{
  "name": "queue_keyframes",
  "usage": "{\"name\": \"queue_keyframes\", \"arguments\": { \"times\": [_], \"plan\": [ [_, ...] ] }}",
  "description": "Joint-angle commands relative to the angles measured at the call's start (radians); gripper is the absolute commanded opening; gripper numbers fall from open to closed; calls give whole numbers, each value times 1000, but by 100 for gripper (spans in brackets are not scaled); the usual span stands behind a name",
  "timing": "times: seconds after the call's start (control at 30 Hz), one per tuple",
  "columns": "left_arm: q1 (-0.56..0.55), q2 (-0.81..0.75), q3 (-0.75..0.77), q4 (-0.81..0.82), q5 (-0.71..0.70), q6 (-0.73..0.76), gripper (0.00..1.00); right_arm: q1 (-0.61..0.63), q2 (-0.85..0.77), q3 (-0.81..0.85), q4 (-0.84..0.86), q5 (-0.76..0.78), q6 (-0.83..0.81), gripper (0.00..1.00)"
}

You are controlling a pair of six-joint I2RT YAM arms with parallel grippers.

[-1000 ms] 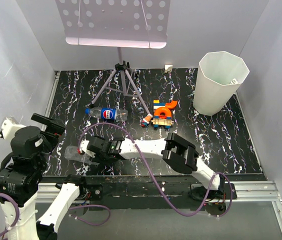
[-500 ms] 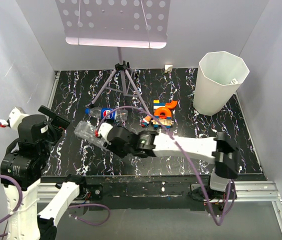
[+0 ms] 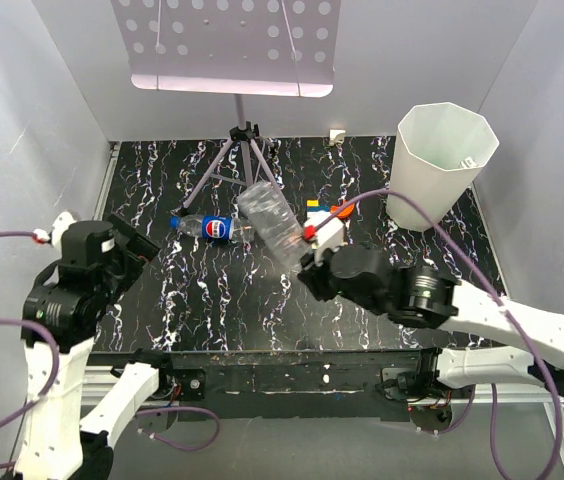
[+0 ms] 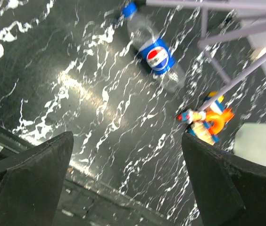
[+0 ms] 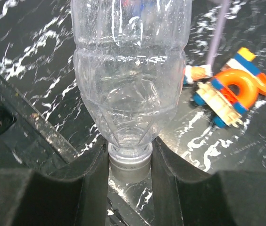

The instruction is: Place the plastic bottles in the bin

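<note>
Clear unlabelled bottle [image 5: 130, 70] is pinched at its neck by the right gripper [image 5: 129, 160], whose fingers are closed tight against it; the bottle's body sticks out ahead of the gripper, off the table [image 3: 192, 290]. The Pepsi bottle [image 4: 154, 55] lies on its side out ahead of the left gripper [image 4: 127, 141], whose fingers are spread wide around nothing. The toy blocks [image 5: 227, 94] sit just right of the right gripper, and the bin [image 3: 442, 165] stands well apart, farther right and ahead.
</note>
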Motion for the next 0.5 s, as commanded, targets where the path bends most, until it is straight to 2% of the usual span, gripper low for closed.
{"name": "queue_keyframes", "arguments": {
  "times": [0.0, 0.2, 0.37, 0.47],
  "plan": [
    [-1, 96, -49, -50, 140, 39, 99, -73, -144, 12, -77, 104, 101, 1],
    [-1, 143, -97, -38, 197, 80, 99, -362, -250, 109, -109, -3, 76, 1],
    [-1, 115, -104, -12, 203, 101, 99, -580, -198, 257, -123, -43, 7, 1],
    [-1, 115, -97, -12, 203, 118, 99, -732, -146, 342, -120, -120, -24, 1]
  ]
}}
